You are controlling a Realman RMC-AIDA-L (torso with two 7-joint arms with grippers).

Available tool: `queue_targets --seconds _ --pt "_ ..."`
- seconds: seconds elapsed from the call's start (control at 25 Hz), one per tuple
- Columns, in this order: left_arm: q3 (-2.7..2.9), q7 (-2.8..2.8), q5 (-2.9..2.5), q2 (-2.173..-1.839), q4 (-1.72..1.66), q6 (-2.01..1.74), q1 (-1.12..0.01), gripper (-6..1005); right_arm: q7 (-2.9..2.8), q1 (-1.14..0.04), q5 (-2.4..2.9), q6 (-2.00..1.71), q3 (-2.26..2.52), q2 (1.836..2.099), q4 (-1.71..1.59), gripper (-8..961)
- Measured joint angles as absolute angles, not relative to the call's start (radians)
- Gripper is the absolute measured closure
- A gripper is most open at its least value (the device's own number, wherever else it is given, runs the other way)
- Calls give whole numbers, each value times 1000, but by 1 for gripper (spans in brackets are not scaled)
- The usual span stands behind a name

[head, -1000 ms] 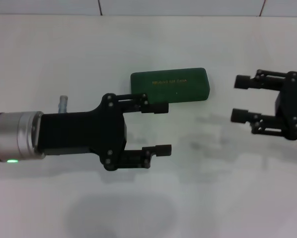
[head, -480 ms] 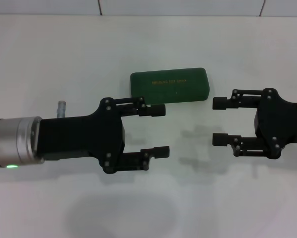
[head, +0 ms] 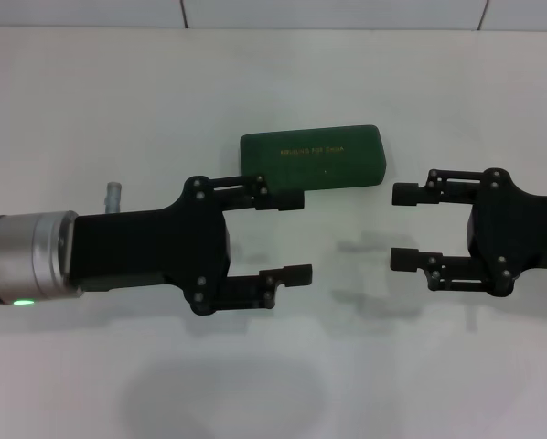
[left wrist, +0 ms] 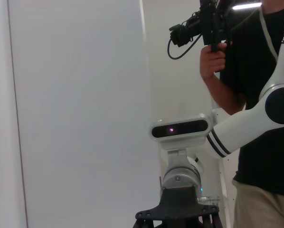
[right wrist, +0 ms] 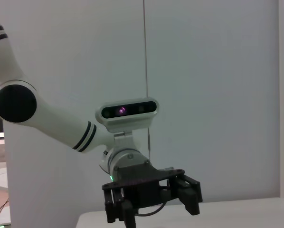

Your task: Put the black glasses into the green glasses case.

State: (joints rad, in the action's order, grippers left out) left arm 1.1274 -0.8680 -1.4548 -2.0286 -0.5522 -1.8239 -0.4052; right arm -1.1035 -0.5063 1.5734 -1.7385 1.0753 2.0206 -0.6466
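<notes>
The green glasses case point(head: 312, 158) lies shut on the white table point(head: 255, 82), gold lettering on its lid. The black glasses are not in view. My left gripper point(head: 303, 236) is open and empty, hovering just in front of the case, its upper finger point(head: 283, 198) over the case's near left edge. My right gripper point(head: 396, 227) is open and empty, to the right of the case and a little nearer, facing the left gripper. The right wrist view shows the left gripper point(right wrist: 151, 195) head-on and open. The case shows in neither wrist view.
A small grey cylindrical piece point(head: 114, 194) pokes out behind my left arm. A tiled wall edge point(head: 347, 14) runs along the table's far side. A person point(left wrist: 256, 95) holding a camera stands behind the robot in the left wrist view.
My right gripper has moved left and a little nearer, closing in towards the case's right end. My left gripper has shifted only slightly. The case has not moved.
</notes>
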Motion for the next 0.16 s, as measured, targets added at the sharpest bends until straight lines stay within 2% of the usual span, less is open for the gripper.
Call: queue_targets --seconds 0.16 --pt "1127 -867 -1455 -2032 -552 -1822 -409 326 -1103 -506 1573 -1735 1075 2020 -646 299"
